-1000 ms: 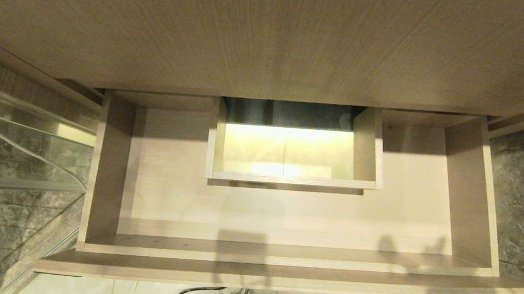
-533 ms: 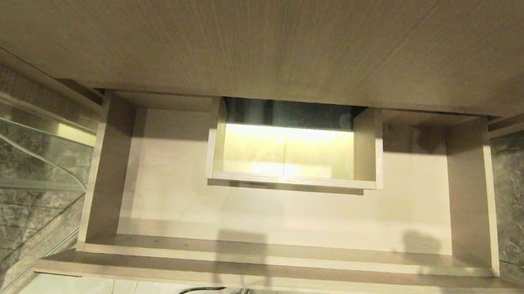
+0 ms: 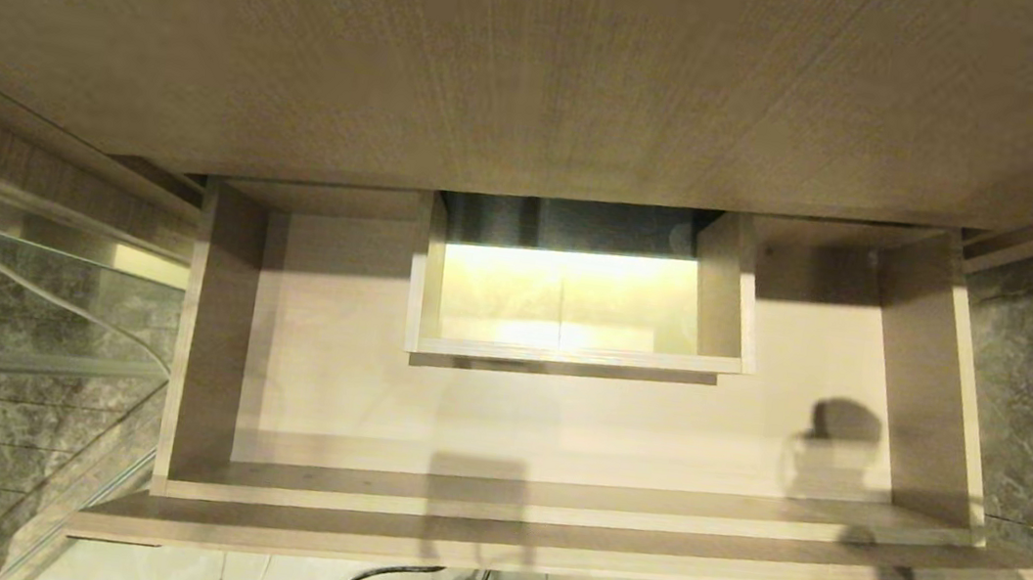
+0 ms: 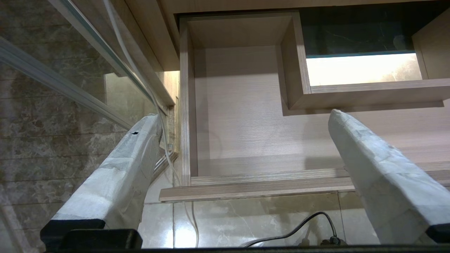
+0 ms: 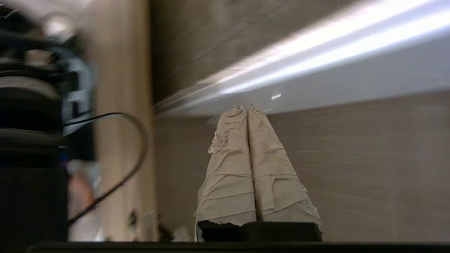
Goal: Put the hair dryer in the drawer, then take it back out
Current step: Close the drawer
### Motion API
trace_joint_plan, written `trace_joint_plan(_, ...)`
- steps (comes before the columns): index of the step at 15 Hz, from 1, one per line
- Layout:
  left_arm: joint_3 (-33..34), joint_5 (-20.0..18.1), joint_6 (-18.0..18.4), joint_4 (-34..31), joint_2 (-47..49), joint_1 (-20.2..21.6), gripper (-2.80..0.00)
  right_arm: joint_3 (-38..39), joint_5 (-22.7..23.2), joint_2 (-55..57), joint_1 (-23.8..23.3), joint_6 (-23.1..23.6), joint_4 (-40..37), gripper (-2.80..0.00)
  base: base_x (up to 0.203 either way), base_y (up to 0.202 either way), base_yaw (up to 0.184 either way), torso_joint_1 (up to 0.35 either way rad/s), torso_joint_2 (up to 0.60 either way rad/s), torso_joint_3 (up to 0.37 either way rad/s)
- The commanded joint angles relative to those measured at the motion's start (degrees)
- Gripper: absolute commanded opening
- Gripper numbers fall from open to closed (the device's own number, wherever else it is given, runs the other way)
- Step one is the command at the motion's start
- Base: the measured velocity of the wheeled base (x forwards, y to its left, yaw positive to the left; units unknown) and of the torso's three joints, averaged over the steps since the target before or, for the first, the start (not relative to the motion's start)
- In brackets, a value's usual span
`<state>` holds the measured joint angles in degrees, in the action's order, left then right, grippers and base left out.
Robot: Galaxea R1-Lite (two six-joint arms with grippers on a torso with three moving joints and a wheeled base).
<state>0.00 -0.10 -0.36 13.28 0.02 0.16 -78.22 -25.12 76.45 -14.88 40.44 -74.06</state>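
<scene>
— What did you have in front of you?

— You had the drawer (image 3: 559, 423) pulled open: wide, shallow, pale wood-grain, with a flat front edge and a boxed rectangular cut-out (image 3: 581, 288) at its twelve o'clock. A soft shadow lay on its smooth floor toward three o'clock. No hair dryer showed in any view.

— And your grippers?

— Your left gripper (image 4: 242, 140) hung before the drawer's front, its tape-wrapped fingers (image 4: 379, 168) spread wide. Your right gripper (image 5: 248, 109) had its crinkled, paper-wrapped fingers (image 5: 228, 168) pressed together on nothing.
</scene>
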Motion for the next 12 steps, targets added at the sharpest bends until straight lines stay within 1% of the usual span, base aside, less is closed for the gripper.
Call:
trace_joint_plan(1,2.3,0.0,-0.1,0.1,0.0,0.0,0.00,1.6,2.0,7.9,0.0,-2.3,-0.6,-2.80,0.000,0.000,0.000,0.000,0.00,0.000)
trace_joint_plan(3,2.3,0.0,-0.1,0.1,0.0,0.0,0.00,1.8,4.8,12.6,0.0,-5.1,-0.6,-2.80,0.000,0.000,0.000,0.000,0.00,0.000)
trace_joint_plan(5,2.3,0.0,-0.1,0.1,0.0,0.0,0.00,1.8,7.2,16.8,0.0,-5.8,-0.5,-2.80,0.000,0.000,0.000,0.000,0.00,0.000)
trace_joint_plan(7,2.3,0.0,0.0,0.1,0.0,0.0,0.00,2.4,7.8,19.5,-0.4,-6.3,-0.3,-2.80,0.000,0.000,0.000,0.000,0.00,0.000)
trace_joint_plan(10,2.3,0.0,0.0,0.1,0.0,0.0,0.00,4.2,8.0,22.0,-1.4,-8.7,0.1,-2.80,0.000,0.000,0.000,0.000,0.00,0.000)
trace_joint_plan(12,2.3,0.0,0.0,0.2,0.0,0.0,0.00,4.2,8.0,23.5,-3.2,-9.1,0.2,-2.80,0.000,0.000,0.000,0.000,0.00,0.000)
